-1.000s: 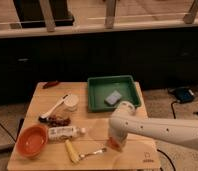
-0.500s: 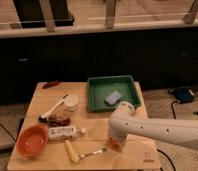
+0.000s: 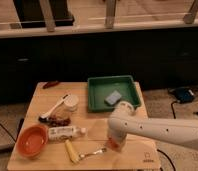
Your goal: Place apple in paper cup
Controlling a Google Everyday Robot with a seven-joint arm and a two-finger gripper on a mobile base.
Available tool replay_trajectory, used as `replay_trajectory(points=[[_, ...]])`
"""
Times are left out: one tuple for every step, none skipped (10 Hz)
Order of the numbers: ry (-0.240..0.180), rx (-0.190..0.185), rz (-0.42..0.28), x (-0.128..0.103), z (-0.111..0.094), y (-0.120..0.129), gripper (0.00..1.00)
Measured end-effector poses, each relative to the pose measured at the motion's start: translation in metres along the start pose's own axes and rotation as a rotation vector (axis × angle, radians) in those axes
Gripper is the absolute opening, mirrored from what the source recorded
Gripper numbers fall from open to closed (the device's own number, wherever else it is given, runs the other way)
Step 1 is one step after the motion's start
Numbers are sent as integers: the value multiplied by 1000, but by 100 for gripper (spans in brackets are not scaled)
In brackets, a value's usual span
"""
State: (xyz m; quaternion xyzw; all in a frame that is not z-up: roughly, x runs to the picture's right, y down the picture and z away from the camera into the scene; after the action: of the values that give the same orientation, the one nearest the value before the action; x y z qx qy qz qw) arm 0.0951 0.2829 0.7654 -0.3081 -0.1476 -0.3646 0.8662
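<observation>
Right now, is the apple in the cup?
Out: the apple sits at the gripper, low at the table's front, apart from the paper cup.

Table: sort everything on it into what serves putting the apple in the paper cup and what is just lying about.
For the job: apple, at the gripper near the table's front edge; paper cup, left of the green tray.
Lying about: green tray with a sponge, orange bowl, white bottle, grapes, fork.

Table point(image 3: 42, 97) as we find it
Tray point(image 3: 112, 79) rear right, sponge point(image 3: 112, 97) inside; paper cup point(image 3: 70, 103) left of it; gripper point(image 3: 113, 145) at front edge, right of fork point(image 3: 94, 150).
</observation>
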Motion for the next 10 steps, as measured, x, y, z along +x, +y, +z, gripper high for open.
replay_trajectory(points=[[1, 1, -10, -1, -1, -2, 21], [2, 2, -16, -1, -2, -2, 21], [2, 1, -22, -1, -3, -3, 21], [3, 0, -28, -2, -3, -3, 21], [4, 0, -34, -2, -4, -3, 21], [5, -1, -42, -2, -4, -4, 21], [6, 0, -48, -3, -5, -5, 21], [5, 1, -58, -4, -6, -6, 21], [7, 1, -66, -5, -6, -7, 21], [8, 2, -70, -4, -8, -8, 21]])
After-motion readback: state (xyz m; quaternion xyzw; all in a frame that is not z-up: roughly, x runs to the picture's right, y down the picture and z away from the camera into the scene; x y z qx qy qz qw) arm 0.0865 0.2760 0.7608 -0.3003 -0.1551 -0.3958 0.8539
